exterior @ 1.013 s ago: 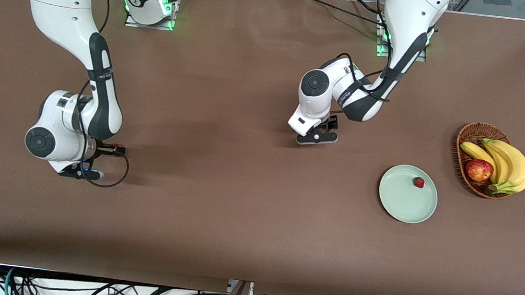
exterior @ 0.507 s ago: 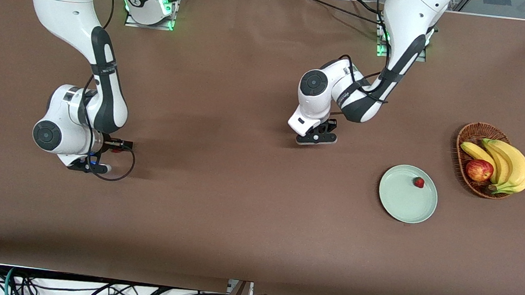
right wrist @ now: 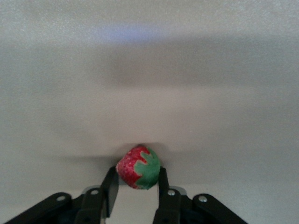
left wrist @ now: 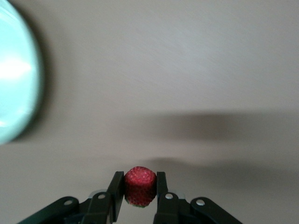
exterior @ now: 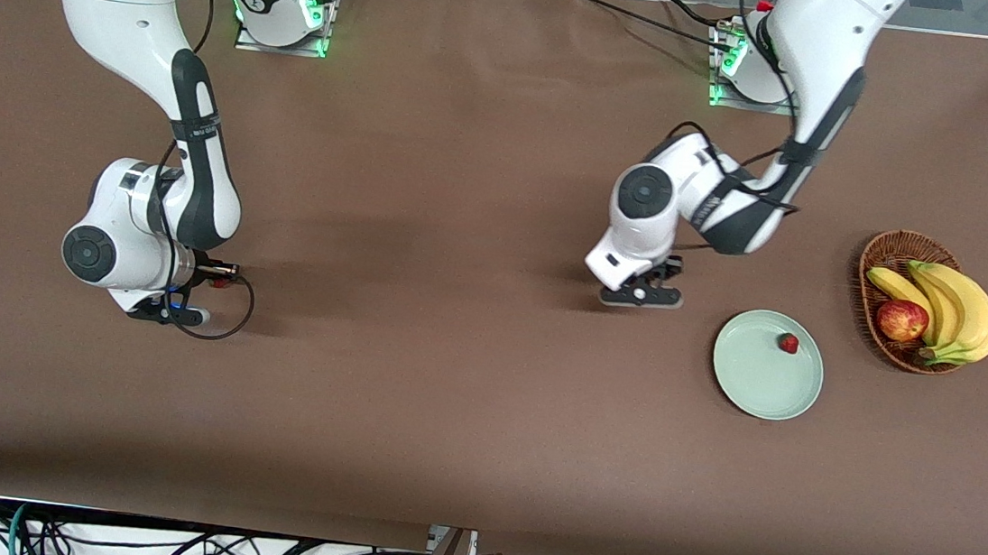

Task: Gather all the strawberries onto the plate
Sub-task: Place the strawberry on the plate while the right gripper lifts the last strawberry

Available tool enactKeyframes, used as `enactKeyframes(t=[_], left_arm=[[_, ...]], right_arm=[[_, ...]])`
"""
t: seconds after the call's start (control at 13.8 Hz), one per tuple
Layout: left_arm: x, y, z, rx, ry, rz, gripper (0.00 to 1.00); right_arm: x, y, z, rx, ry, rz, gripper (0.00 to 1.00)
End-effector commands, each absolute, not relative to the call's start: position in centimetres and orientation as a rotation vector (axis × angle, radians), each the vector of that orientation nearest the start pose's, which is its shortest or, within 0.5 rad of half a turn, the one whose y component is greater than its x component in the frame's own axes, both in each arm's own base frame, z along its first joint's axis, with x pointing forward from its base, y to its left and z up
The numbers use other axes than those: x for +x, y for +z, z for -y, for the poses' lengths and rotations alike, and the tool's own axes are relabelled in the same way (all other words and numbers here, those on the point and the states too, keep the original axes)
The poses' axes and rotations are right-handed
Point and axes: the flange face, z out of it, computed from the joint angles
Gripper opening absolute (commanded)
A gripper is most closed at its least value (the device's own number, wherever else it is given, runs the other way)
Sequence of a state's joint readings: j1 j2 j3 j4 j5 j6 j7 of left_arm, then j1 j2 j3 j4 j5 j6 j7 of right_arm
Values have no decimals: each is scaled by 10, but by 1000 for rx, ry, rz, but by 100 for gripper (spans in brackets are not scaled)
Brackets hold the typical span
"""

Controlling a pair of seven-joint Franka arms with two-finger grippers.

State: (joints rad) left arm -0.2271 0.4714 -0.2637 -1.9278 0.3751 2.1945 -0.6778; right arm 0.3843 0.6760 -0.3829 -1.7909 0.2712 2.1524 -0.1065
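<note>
On my left wrist view the left gripper [left wrist: 139, 192] has its fingers [left wrist: 115, 186] clamped on a strawberry [left wrist: 139, 185], held over the bare desk [exterior: 446, 400] just beside the plate [exterior: 756, 384]. The right gripper [right wrist: 137, 189] pinches a second strawberry [right wrist: 138, 167], leafy top showing, low over the desk toward the right arm's end. A third berry [exterior: 789, 343] lies in the plate near its rim. Beside the plate, the basket [exterior: 879, 253] holds bananas [exterior: 953, 308] and an apple [exterior: 901, 319].
</note>
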Motion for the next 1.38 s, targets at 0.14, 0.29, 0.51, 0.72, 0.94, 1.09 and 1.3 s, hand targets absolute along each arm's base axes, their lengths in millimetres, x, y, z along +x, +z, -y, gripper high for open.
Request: enactKeyframes(t=[0.14,0.29,0.51,0.72,0.94,1.09,1.3], left_arm=[[589,269,172,-2866,162,-454,15],[602,269,130,-2870,188,-587,16],[615,255,90,-2875,166,-753,24],[619,237,70,-2932,160,-864,42],[621,237,57,-2967,161,-853,100],[621,237,57,-2969,161,-850,100],[621,237,55,-2972,161,-844,100]], right_arm=[[639,206,-46,-3117,286,-12,29],[657,228,-78,-3105,204,-30,29],[673,240,-130,-3119,124,-113,29],[676,242,-179,-3117,76,-142,41],[679,226,-168,-3142,45,-41,100],[679,218,-140,-3144,78,66,100],[678,214,-112,-3134,116,168,100]])
